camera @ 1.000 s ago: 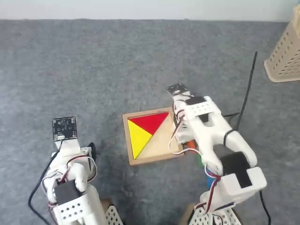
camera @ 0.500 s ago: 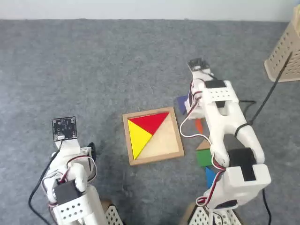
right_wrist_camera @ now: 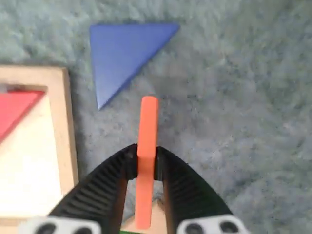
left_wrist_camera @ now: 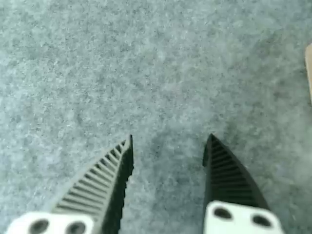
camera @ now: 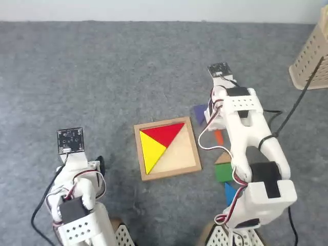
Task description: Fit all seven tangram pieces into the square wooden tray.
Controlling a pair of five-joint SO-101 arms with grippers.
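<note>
While the left gripper (left_wrist_camera: 170, 138) hangs spread open over grey carpet (left_wrist_camera: 146, 58), the right gripper (right_wrist_camera: 145, 150) clamps an orange piece (right_wrist_camera: 148, 119) edge-up just beside the wooden tray (camera: 171, 173), near a blue triangle (right_wrist_camera: 122, 51)

The right gripper (right_wrist_camera: 146, 155) is clamped on an orange tangram piece (right_wrist_camera: 148, 122), which stands on edge with its thin side toward the camera. Just past the piece's tip, 1 blue triangle (right_wrist_camera: 122, 48) lies flat on grey carpet (right_wrist_camera: 243, 97). Beside them, a corner of the wooden tray (right_wrist_camera: 66, 126) holds a red piece (right_wrist_camera: 14, 109) next to bare wood.
</note>
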